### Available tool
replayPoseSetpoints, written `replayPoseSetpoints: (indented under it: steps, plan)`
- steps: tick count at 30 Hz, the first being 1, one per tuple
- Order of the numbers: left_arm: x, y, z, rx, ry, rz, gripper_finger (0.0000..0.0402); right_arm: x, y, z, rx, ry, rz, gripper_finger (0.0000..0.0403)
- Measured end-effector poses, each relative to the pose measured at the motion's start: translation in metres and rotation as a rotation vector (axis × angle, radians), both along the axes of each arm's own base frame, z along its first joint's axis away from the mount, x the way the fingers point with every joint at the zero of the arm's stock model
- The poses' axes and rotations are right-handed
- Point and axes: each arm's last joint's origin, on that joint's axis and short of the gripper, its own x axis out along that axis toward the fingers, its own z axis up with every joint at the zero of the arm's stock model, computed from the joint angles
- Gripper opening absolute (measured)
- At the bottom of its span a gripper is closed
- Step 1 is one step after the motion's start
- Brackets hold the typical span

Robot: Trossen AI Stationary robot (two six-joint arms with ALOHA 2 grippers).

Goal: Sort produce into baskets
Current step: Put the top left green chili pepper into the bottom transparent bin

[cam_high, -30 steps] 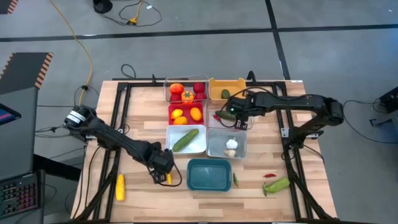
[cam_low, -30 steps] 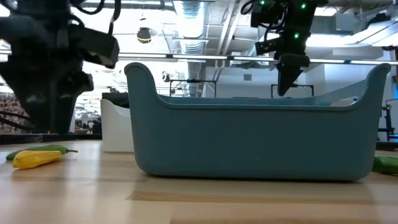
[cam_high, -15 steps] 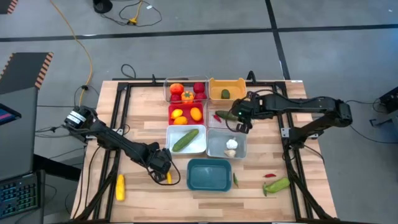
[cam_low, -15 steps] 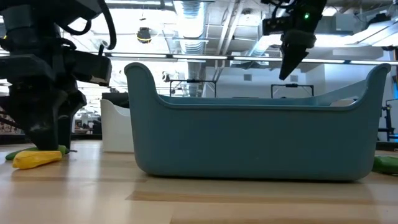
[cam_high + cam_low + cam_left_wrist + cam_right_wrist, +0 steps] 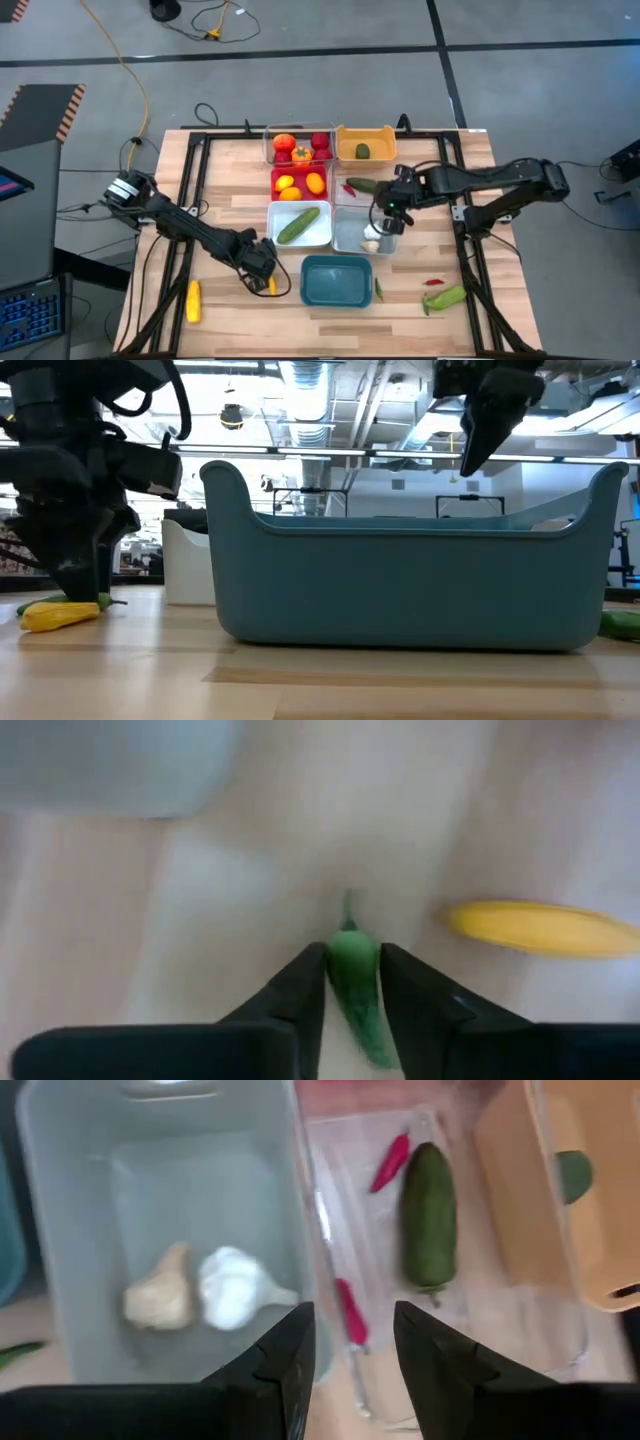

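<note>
Most of the produce is already sorted. In the high view, tomatoes [image 5: 298, 147] sit in a clear basket [image 5: 270, 150], orange and yellow fruits [image 5: 300, 184] in the red basket [image 5: 274, 178], a cucumber [image 5: 298, 224] in the white basket [image 5: 322, 238], garlic [image 5: 371, 238] in the grey-blue basket [image 5: 345, 238], and one green piece [image 5: 362, 151] in the orange basket [image 5: 380, 135]. The second clear basket [image 5: 480, 1330] holds a dark cucumber [image 5: 429, 1214] and two red chilies [image 5: 390, 1161]. The teal basket [image 5: 336, 281] holds nothing that you can see.

Left on the table [image 5: 480, 320]: yellow corn [image 5: 193, 300] near the left edge, a yellow piece [image 5: 545, 928] and a small green pepper [image 5: 356, 982] under your left tool [image 5: 353, 982], a green piece [image 5: 379, 290] beside the teal basket, and a red chili [image 5: 433, 282] with a large green pepper [image 5: 446, 297] to the right.

Your left tool is low on the table left of the teal basket, jaws narrowly parted around the small green pepper; contact looks likely, but a firm grip cannot be confirmed. The yellow piece lies just beside it and could get nudged.

Your right tool [image 5: 352, 1342] hangs above the seam between the grey-blue and clear baskets, jaws apart, holding nothing.
</note>
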Motion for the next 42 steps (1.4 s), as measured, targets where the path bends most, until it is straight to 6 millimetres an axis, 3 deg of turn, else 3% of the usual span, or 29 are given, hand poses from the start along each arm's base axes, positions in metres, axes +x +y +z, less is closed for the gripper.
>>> replayPoseSetpoints:
  steps: [11,18,24,28,36,42]
  plan:
    - [0.028,-0.016,0.041,-0.209,-0.068,-0.159,0.0054,-0.005,0.027,-0.001,0.058,0.008,0.016,0.0164]
    - [0.064,-0.008,0.094,-0.166,-0.285,-0.291,0.0053,-0.008,0.041,-0.001,0.098,0.005,0.043,0.0164]
    - [0.098,0.030,0.146,0.115,-0.562,-0.345,0.0053,-0.011,0.055,-0.002,0.167,-0.027,-0.055,0.0164]
    - [0.115,0.064,0.167,0.321,-0.718,-0.319,0.0053,-0.014,0.066,-0.002,0.224,-0.046,-0.123,0.0164]
    - [0.123,0.133,0.178,0.478,-0.824,-0.184,0.0052,-0.024,0.096,-0.006,0.318,-0.075,-0.202,0.0164]
    - [0.122,0.163,0.178,0.508,-0.824,-0.098,0.0052,-0.033,0.113,-0.013,0.376,-0.083,-0.270,0.0164]
